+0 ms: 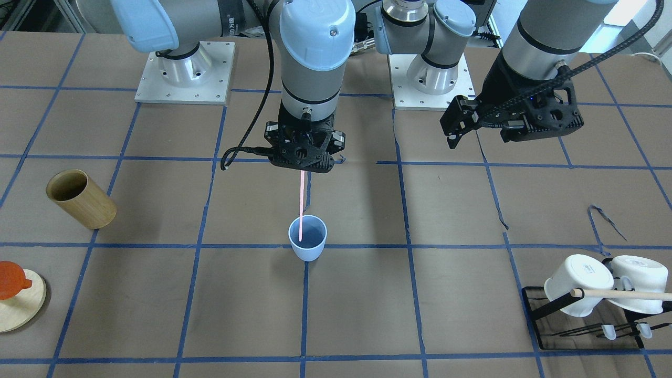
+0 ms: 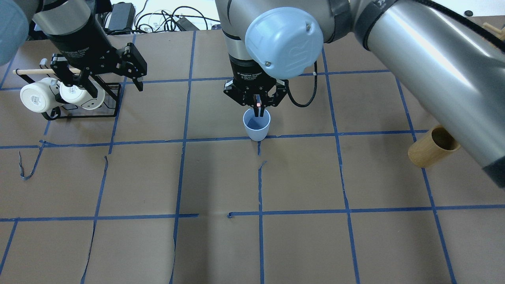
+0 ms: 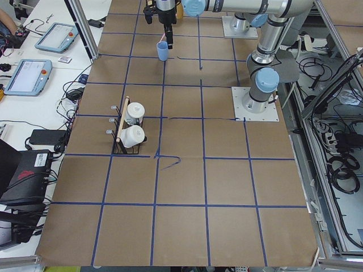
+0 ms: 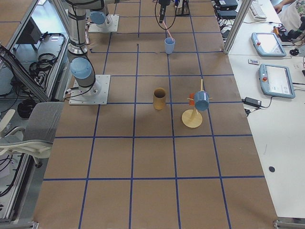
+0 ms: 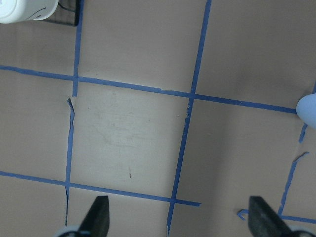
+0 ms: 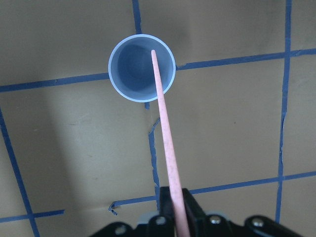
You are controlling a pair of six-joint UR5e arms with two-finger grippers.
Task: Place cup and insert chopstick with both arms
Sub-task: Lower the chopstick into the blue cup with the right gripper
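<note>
The light-blue cup [image 1: 307,251] stands upright at the middle of the table, also in the overhead view [image 2: 256,129] and the right wrist view [image 6: 129,79]. My right gripper [image 1: 303,168] hangs straight above it, shut on the top of the pale-pink chopstick [image 1: 302,199]. The stick points down and its lower end lies within the cup's mouth [image 6: 165,133]. My left gripper [image 1: 455,131] is open and empty, hovering above the table off to the cup's side, near the mug rack [image 2: 136,77]. Its fingertips [image 5: 98,217] stand wide apart over bare table.
A tan wooden cylinder [image 1: 81,199] stands upright on the right arm's side. A black rack with two white mugs [image 1: 577,286] and a wooden dowel [image 1: 625,295] stands on the left arm's side. A round wooden stand [image 1: 21,310] sits well in from the table's edge.
</note>
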